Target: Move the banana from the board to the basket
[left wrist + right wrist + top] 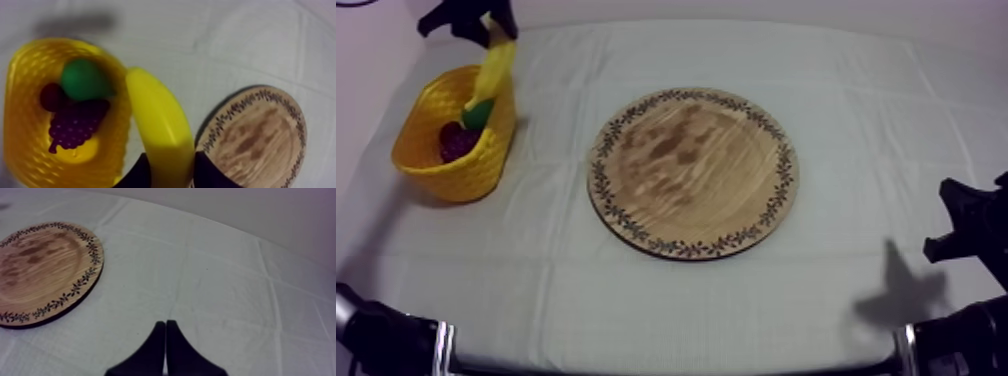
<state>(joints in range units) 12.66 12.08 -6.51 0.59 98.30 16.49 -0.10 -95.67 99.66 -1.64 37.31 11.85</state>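
A yellow banana (496,62) hangs over the far rim of the yellow basket (431,165) at the table's left, held by my left gripper (486,20), which is shut on it. From the left wrist, the banana (160,125) runs out from between my two black fingers (137,172), just beside the basket (20,125). Inside the basket lie a green pear (82,80), purple grapes (75,125) and a small red fruit (50,95). The round wooden board (692,172) lies bare at mid-table. My right gripper (165,330) is shut on nothing above the cloth, right of the board (45,268).
My right arm (971,225) sits low at the table's right edge, its shadow falling on the cloth near the front. Grey-white cloth stretches between basket and board and across the right side.
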